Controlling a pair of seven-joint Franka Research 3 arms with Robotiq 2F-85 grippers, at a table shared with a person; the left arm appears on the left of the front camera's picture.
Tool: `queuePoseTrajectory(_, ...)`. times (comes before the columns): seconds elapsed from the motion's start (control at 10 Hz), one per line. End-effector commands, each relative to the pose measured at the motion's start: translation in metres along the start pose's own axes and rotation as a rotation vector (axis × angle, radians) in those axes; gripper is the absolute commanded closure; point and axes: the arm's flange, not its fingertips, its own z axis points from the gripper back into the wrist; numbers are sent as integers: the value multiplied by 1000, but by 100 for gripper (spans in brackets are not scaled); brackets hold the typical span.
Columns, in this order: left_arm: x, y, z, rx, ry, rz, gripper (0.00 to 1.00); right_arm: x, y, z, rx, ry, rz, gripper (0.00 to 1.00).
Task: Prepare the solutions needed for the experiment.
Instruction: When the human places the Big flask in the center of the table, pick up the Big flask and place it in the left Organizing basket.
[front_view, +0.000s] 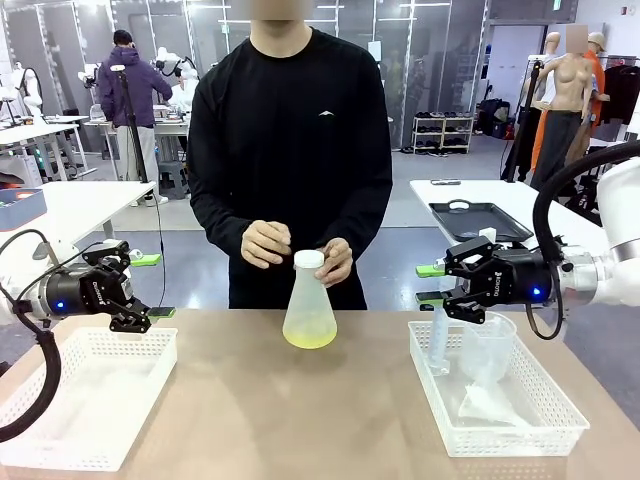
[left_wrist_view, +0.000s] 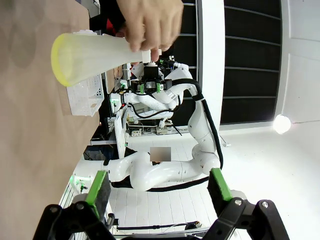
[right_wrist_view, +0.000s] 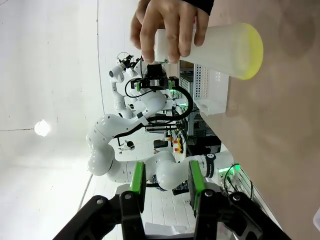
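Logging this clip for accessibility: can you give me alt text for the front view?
A person across the table has both hands at the neck of a frosted flask standing mid-table with a little yellow-green solution in it. The left gripper hangs open near the left basket, the right gripper near the right basket, which holds clear plasticware.

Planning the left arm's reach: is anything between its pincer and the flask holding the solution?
Nothing visible stands on the table between the left pincer and the flask with the solution. The person's hand holds the flask's neck, though, so only its body is free.
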Motion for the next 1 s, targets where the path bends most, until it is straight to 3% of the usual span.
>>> queuePoseTrajectory(0.0, 0, -2, 1, -3, 6, -3, 0, -2, 1, 0, -3, 4, 4, 55)
queuePoseTrajectory(0.9, 0, -2, 1, -3, 6, -3, 0, -2, 1, 0, -3, 4, 4, 55)
